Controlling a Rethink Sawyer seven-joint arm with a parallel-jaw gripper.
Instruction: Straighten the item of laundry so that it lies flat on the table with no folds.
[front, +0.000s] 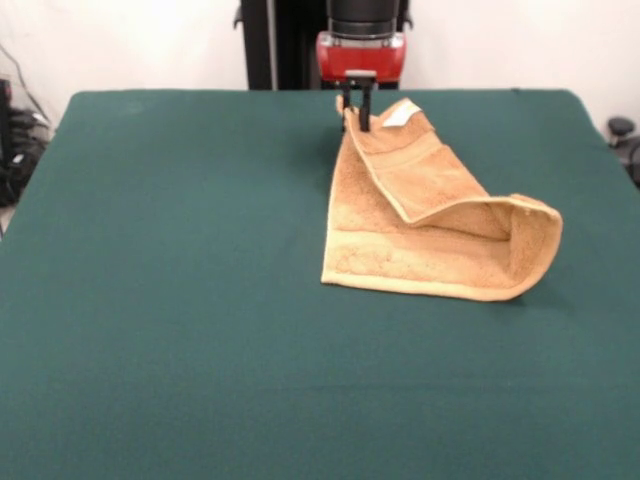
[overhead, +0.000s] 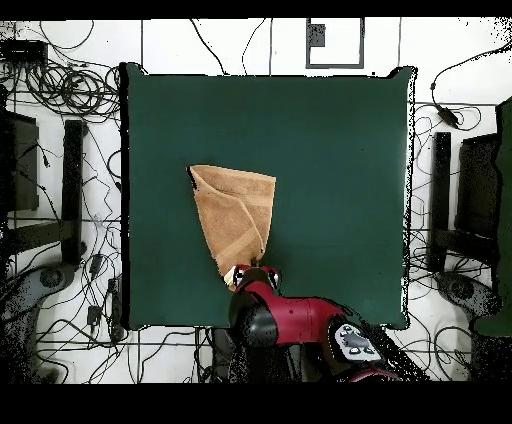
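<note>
The item of laundry (front: 420, 215), an orange-tan terry towel, lies folded over itself on the green table (front: 160, 280). One corner with a small white tag (front: 396, 117) is lifted at the far side. My gripper (front: 358, 110) is shut on that raised corner, its black fingers pinching the hem. The right side of the towel curls up in a loop (front: 535, 240). From overhead the towel (overhead: 235, 215) tapers toward the gripper (overhead: 252, 272), which the red arm mostly covers.
The red arm (overhead: 290, 320) reaches in over the table's edge near the base. Cables and stands (overhead: 70, 200) surround the table on the floor. Green cloth (overhead: 340, 150) stretches wide on all sides of the towel.
</note>
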